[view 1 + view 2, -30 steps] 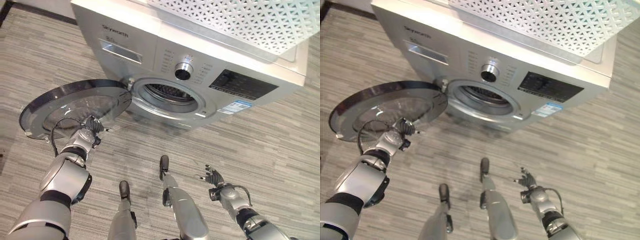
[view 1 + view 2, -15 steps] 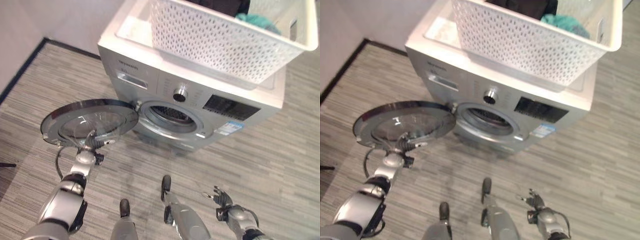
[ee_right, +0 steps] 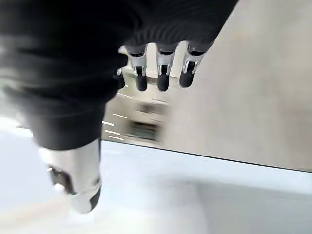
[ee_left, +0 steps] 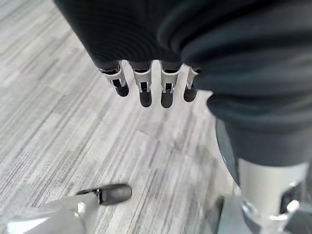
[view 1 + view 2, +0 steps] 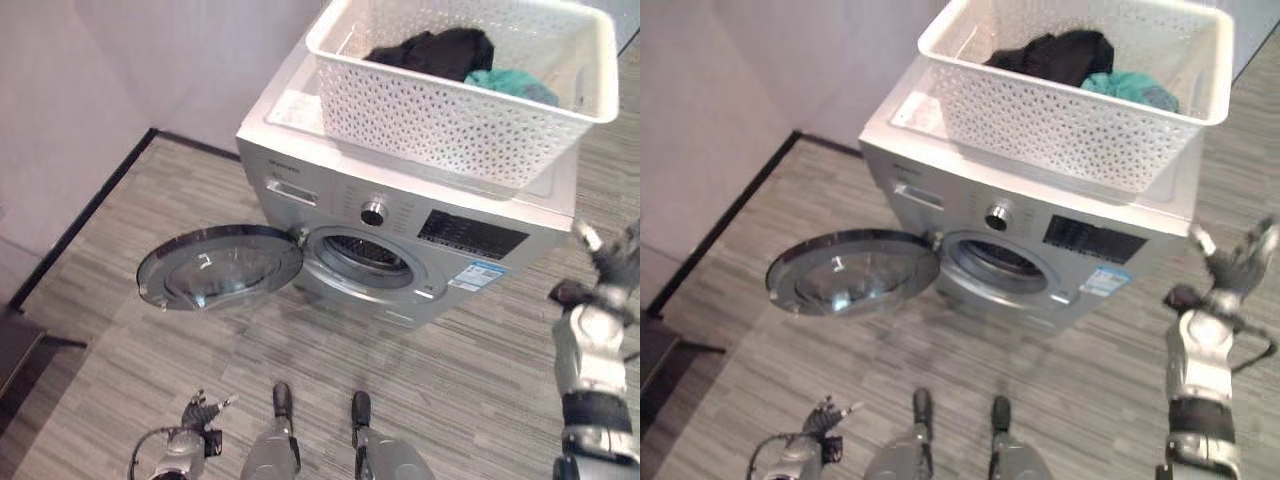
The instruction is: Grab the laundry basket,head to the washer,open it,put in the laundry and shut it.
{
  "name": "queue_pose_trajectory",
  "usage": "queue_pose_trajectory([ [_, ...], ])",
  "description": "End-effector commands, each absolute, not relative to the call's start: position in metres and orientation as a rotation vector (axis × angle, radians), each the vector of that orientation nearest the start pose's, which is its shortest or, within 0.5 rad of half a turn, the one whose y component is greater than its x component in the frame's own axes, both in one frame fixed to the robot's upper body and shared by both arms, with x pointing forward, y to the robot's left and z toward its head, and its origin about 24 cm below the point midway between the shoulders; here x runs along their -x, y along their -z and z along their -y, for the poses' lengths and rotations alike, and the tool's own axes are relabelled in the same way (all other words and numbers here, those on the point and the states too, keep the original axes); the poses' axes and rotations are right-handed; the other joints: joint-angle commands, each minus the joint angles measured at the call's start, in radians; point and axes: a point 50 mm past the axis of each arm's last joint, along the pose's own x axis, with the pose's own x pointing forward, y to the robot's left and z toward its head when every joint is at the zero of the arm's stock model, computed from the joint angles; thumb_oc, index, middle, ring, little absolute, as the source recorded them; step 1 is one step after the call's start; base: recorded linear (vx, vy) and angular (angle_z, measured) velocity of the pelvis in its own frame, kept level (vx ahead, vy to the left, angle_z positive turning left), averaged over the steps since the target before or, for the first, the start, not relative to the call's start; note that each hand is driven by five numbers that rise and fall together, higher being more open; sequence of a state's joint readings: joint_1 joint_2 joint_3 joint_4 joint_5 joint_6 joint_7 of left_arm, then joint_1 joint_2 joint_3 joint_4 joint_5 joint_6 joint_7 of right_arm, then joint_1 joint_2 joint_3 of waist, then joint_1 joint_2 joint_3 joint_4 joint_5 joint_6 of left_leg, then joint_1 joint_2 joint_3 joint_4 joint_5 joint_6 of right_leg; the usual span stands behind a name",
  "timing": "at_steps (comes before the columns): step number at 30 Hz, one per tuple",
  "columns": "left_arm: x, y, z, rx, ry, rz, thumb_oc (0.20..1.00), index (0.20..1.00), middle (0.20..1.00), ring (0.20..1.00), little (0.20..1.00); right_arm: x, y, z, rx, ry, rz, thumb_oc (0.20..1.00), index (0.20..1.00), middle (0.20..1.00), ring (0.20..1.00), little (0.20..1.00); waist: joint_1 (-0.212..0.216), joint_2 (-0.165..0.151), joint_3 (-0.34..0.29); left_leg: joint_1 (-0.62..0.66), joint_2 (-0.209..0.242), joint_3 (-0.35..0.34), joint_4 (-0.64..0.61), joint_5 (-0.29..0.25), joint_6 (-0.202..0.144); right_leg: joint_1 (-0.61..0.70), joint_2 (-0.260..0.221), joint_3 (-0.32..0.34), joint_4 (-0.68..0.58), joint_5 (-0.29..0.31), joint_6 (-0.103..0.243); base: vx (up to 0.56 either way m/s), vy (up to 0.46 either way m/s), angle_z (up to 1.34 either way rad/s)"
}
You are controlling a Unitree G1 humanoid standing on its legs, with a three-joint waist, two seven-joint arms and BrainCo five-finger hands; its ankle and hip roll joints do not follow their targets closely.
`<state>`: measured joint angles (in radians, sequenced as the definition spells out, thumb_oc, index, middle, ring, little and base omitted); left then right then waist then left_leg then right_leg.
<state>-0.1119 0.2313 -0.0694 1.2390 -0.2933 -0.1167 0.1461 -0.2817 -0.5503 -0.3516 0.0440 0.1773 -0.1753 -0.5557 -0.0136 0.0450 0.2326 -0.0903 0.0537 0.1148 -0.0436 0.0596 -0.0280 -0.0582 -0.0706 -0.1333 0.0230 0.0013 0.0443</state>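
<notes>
So the door [image 5: 222, 268] hangs open, the basket [image 5: 470, 95] sits atop the washer [image 5: 400, 215]; laundry [image 5: 440, 50] remains inside. My right hand [image 5: 1232, 262], spread and empty, rises beside the washer.

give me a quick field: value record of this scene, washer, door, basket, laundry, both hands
washer: silver front-loader, standing on grey striped floor
door: round door swung fully open to the robot's left, drum opening exposed
basket: white perforated laundry basket resting on top of the washer
laundry: black garment and teal garment in the basket
left hand: low, open, holding nothing
right hand: raised beside the washer, open, holding nothing
</notes>
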Motion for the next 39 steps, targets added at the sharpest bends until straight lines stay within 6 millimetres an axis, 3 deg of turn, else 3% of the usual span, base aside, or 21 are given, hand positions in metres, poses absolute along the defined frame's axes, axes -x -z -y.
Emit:
queue_pose_trajectory([
  [1,-0.144,0.133,-0.269,-0.207,-0.361,-0.962,1.000,1.000,1.000,1.000,1.000,-0.245,-0.219,0.337,0.338,0.911,0.737,1.000,1.000,1.000,1.000,1.000,0.023,-0.034,-0.077,-0.035,-0.038,0.002,0.138,-0.119,0.059,0.009,-0.194,-0.018,0.370,-0.004,0.103,0.32,0.368,-0.08],
  [3,-0.139,0.134,-0.272,-0.224,-0.347,-0.978,1.000,1.000,1.000,1.000,1.000,-0.245,-0.244,0.336,0.347,0.889,0.819,1.000,1.000,1.000,1.000,1.000,0.028,-0.029,-0.076,0.008,-0.048,0.000,0.126,-0.129,0.072,-0.024,-0.226,-0.028,0.425,0.049,0.103,0.20,0.213,0.01],
  [5,-0.138,0.134,-0.272,-0.228,-0.334,-0.981,1.000,1.000,1.000,1.000,1.000,-0.246,-0.255,0.335,0.347,0.871,0.852,1.000,1.000,1.000,1.000,1.000,0.029,-0.030,-0.077,0.033,-0.056,-0.013,0.113,-0.140,0.072,-0.038,-0.235,-0.029,0.412,0.049,0.104,0.17,0.019,0.15],
  [6,-0.140,0.133,-0.272,-0.229,-0.312,-0.969,1.000,1.000,1.000,1.000,1.000,-0.244,-0.274,0.342,0.449,0.881,0.863,1.000,1.000,1.000,1.000,1.000,0.025,-0.031,-0.085,0.051,-0.063,-0.043,0.092,-0.135,0.064,-0.056,-0.240,-0.018,0.327,0.071,0.112,0.21,-0.014,0.14],
  [8,-0.143,0.132,-0.271,-0.233,-0.300,-0.963,1.000,1.000,1.000,1.000,1.000,-0.243,-0.279,0.347,0.492,0.895,0.851,1.000,1.000,1.000,1.000,1.000,0.020,-0.028,-0.091,0.060,-0.065,-0.058,0.081,-0.138,0.061,-0.056,-0.238,-0.007,0.277,0.080,0.121,0.17,-0.043,0.24],
  [9,-0.146,0.131,-0.270,-0.242,-0.282,-0.955,1.000,1.000,1.000,1.000,1.000,-0.244,-0.288,0.353,0.548,0.910,0.832,1.000,1.000,1.000,1.000,1.000,0.010,-0.033,-0.093,0.075,-0.070,-0.080,0.074,-0.145,0.055,-0.064,-0.227,0.026,0.190,0.080,0.126,0.28,-0.127,0.48],
  [10,-0.152,0.127,-0.273,-0.263,-0.271,-0.938,1.000,1.000,1.000,1.000,1.000,-0.245,-0.297,0.365,0.632,0.924,0.773,1.000,1.000,1.000,1.000,1.000,-0.004,-0.051,-0.093,0.094,-0.078,-0.116,0.070,-0.161,0.045,-0.091,-0.229,0.095,0.082,0.122,0.146,0.27,-0.145,0.60],
  [13,-0.161,0.121,-0.279,-0.281,-0.273,-0.918,1.000,1.000,1.000,1.000,1.000,-0.250,-0.303,0.383,0.802,0.933,0.616,1.000,1.000,1.000,1.000,1.000,-0.012,-0.077,-0.082,0.110,-0.081,-0.157,0.090,-0.196,0.033,-0.133,-0.242,0.149,-0.021,0.189,0.169,0.18,-0.131,0.54],
  [18,-0.162,0.121,-0.279,-0.274,-0.276,-0.916,1.000,1.000,1.000,1.000,1.000,-0.254,-0.307,0.385,0.814,0.919,0.594,1.000,1.000,1.000,1.000,1.000,-0.021,-0.082,-0.078,0.113,-0.085,-0.166,0.100,-0.206,0.030,-0.134,-0.247,0.149,-0.039,0.208,0.175,0.06,-0.046,0.42],
  [19,-0.164,0.119,-0.282,-0.266,-0.279,-0.912,1.000,1.000,1.000,1.000,1.000,-0.259,-0.298,0.394,0.838,0.864,0.471,1.000,1.000,1.000,1.000,1.000,-0.027,-0.109,-0.074,0.127,-0.087,-0.182,0.102,-0.212,0.021,-0.147,-0.234,0.172,-0.028,0.233,0.180,0.29,-0.283,0.17],
  [20,-0.163,0.119,-0.286,-0.250,-0.271,-0.917,1.000,1.000,1.000,1.000,1.000,-0.257,-0.293,0.400,0.922,0.753,0.355,1.000,1.000,1.000,1.000,1.000,-0.036,-0.148,-0.086,0.156,-0.082,-0.215,0.089,-0.231,-0.007,-0.115,-0.224,0.178,-0.018,0.212,0.183,0.34,-0.369,0.17],
  [21,-0.162,0.119,-0.285,-0.246,-0.262,-0.923,1.000,1.000,1.000,1.000,1.000,-0.255,-0.294,0.401,0.952,0.710,0.330,1.000,1.000,1.000,1.000,1.000,-0.046,-0.158,-0.094,0.158,-0.067,-0.238,0.080,-0.220,-0.020,-0.123,-0.212,0.180,0.004,0.207,0.180,0.28,-0.348,0.43],
  [23,-0.157,0.122,-0.284,-0.233,-0.258,-0.938,1.000,1.000,1.000,1.000,1.000,-0.257,-0.292,0.398,0.967,0.614,0.300,1.000,1.000,1.000,1.000,1.000,-0.052,-0.162,-0.105,0.164,-0.025,-0.255,0.069,-0.211,-0.040,-0.124,-0.188,0.161,0.022,0.184,0.169,0.20,-0.282,0.86],
  [24,-0.150,0.127,-0.281,-0.225,-0.243,-0.963,1.000,1.000,1.000,1.000,1.000,-0.261,-0.296,0.391,0.999,0.504,0.272,1.000,1.000,1.000,1.000,1.000,-0.053,-0.160,-0.116,0.176,0.021,-0.263,0.047,-0.198,-0.061,-0.106,-0.161,0.134,0.012,0.150,0.148,0.22,-0.276,0.63],
  [25,-0.147,0.128,-0.280,-0.221,-0.236,-0.972,1.000,1.000,1.000,1.000,1.000,-0.263,-0.303,0.387,1.018,0.457,0.268,1.000,1.000,1.000,1.000,1.000,-0.053,-0.162,-0.121,0.175,0.039,-0.263,0.037,-0.188,-0.071,-0.097,-0.151,0.122,0.000,0.131,0.141,0.17,-0.241,0.26],
  [26,-0.146,0.129,-0.278,-0.216,-0.230,-0.977,1.000,1.000,1.000,1.000,1.000,-0.265,-0.308,0.383,1.028,0.413,0.265,0.918,0.918,0.918,0.918,0.918,-0.054,-0.160,-0.123,0.176,0.055,-0.261,0.026,-0.179,-0.079,-0.092,-0.144,0.112,-0.010,0.126,0.137,0.09,-0.135,-0.02],
  [27,-0.145,0.131,-0.275,-0.211,-0.218,-0.982,1.000,1.000,1.000,1.000,1.000,-0.267,-0.311,0.380,1.045,0.366,0.242,1.000,1.000,1.000,1.000,1.000,-0.052,-0.159,-0.127,0.174,0.069,-0.258,0.013,-0.168,-0.087,-0.088,-0.135,0.104,-0.022,0.119,0.133,0.07,-0.103,-0.01],
  [28,-0.144,0.132,-0.273,-0.198,-0.213,-0.982,1.000,1.000,1.000,1.000,1.000,-0.273,-0.315,0.373,1.060,0.308,0.233,1.000,1.000,1.000,1.000,1.000,-0.056,-0.154,-0.129,0.175,0.081,-0.251,-0.002,-0.156,-0.095,-0.086,-0.128,0.099,-0.031,0.114,0.130,0.06,-0.078,-0.02],
  [36,-0.142,0.137,-0.259,-0.147,-0.167,-0.992,1.000,1.000,1.000,1.000,1.000,-0.293,-0.323,0.324,1.198,-0.003,0.188,1.000,1.000,1.000,1.000,1.000,-0.061,-0.148,-0.132,0.162,0.124,-0.206,-0.044,-0.118,-0.124,-0.096,-0.109,0.081,-0.040,0.091,0.123,0.01,-0.013,0.03],
  [39,-0.138,0.139,-0.258,-0.135,-0.171,-1.009,1.000,1.000,1.000,1.000,1.000,-0.296,-0.322,0.317,1.209,-0.044,0.189,1.000,1.000,1.000,1.000,1.000,-0.064,-0.147,-0.133,0.160,0.126,-0.200,-0.044,-0.119,-0.124,-0.098,-0.106,0.082,-0.039,0.089,0.122,0.01,0.010,-0.07],
])
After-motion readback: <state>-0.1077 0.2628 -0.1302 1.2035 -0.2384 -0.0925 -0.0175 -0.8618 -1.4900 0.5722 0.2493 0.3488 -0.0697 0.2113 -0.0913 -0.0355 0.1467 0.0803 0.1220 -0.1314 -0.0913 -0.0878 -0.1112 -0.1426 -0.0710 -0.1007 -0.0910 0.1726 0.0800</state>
